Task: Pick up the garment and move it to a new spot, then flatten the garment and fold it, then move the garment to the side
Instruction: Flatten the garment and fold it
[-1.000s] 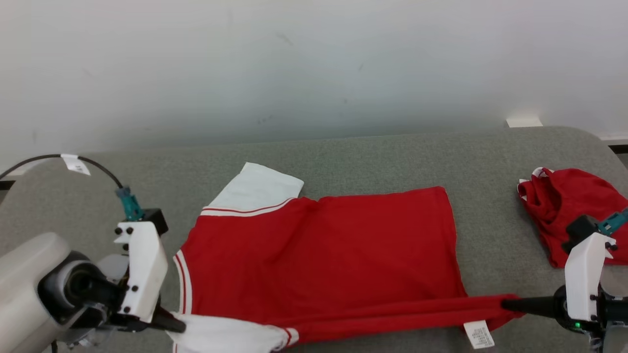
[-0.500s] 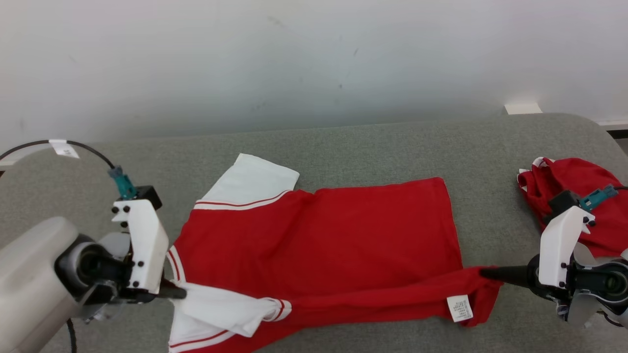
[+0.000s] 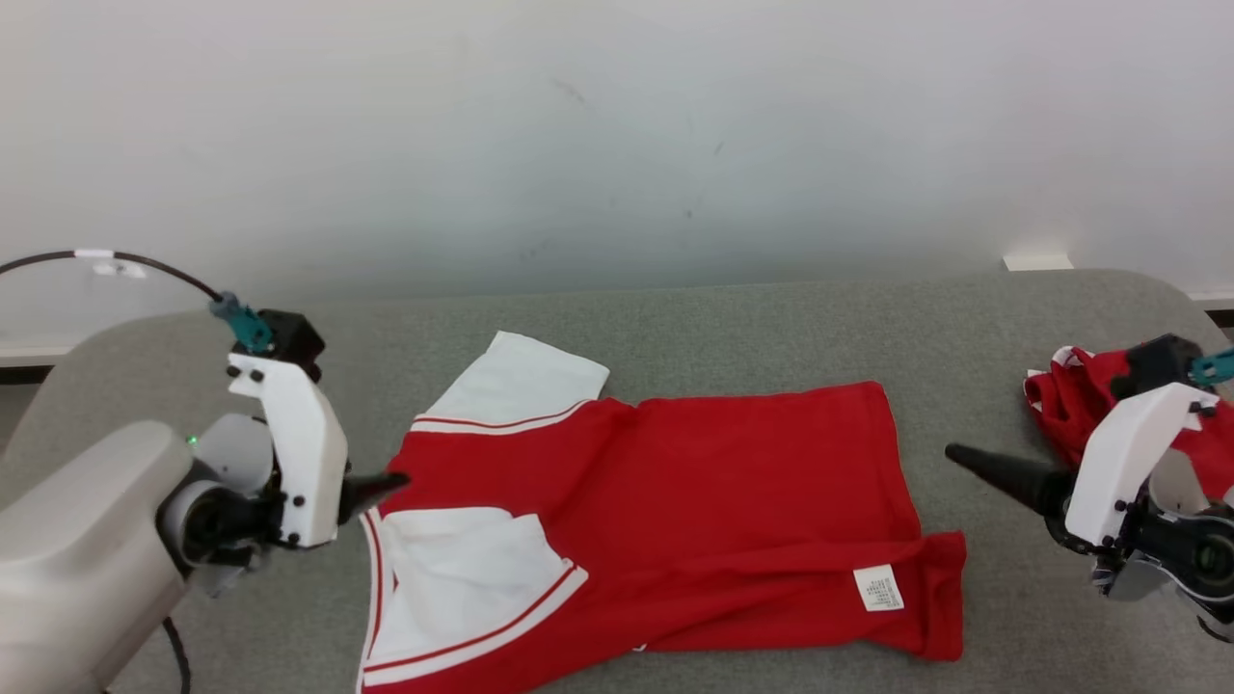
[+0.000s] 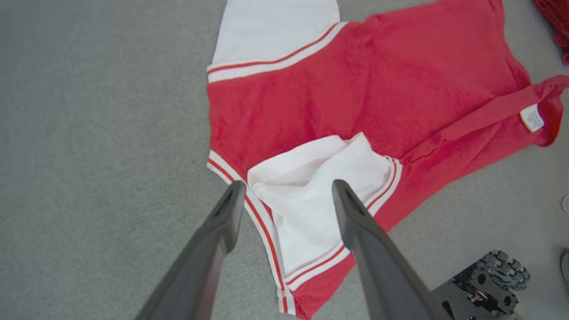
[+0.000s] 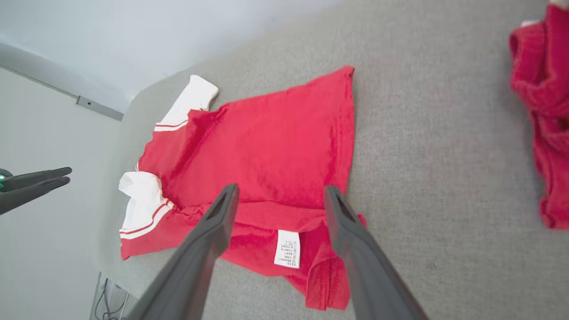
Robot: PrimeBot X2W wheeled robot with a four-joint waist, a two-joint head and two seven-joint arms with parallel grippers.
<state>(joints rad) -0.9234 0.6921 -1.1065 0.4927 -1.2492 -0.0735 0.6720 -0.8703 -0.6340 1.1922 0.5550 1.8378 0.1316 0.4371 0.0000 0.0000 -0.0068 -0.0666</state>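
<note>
Two long dark grey fingers (image 4: 355,231) taper to blunt tips. Behind the fingers stands a white angular bracket (image 3: 294,453) with black screws (image 3: 289,500), then a teal connector (image 3: 249,328), a black cable (image 3: 125,258) and a pale grey forearm (image 3: 77,520).

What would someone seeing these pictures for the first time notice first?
A red and white shirt lies spread in the middle of the grey table, its near edge folded over so a white label faces up. An open left gripper and an open right gripper flank it, holding nothing. A second red garment sits bunched at the table's right end.
</note>
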